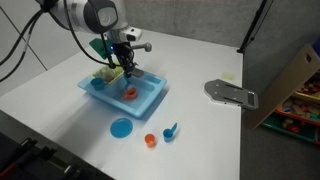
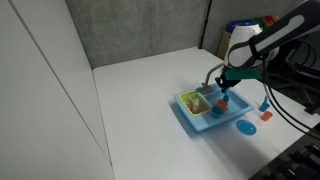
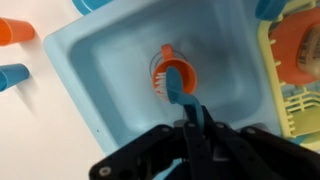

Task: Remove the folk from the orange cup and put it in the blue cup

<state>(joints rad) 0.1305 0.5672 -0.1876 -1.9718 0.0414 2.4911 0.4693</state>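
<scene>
White surface (image 1: 60, 115) fills most of what I see, with a grey wall panel behind it in both exterior views. A light blue toy sink (image 1: 152, 100) sits on it, with a yellow dish rack (image 3: 290, 105) at one end. The orange cup (image 3: 168, 68) stands upright in the middle of the basin. My hand (image 3: 192, 122) hangs directly over it, and its fingers are pinched almost together on the handle of the brush (image 3: 180, 85). In the wrist view the brush looks like a thin blue strip, with its head at the cup's mouth. I cannot tell whether the head has cleared the rim. The blue cup (image 1: 171, 130) stands outside the sink on the bare surface, just beside a smaller orange cup (image 1: 150, 140). A flat blue plate (image 1: 121, 127) lies near them, by the sink's front wall. Well apart from these lies a grey metal piece (image 1: 230, 93).
</scene>
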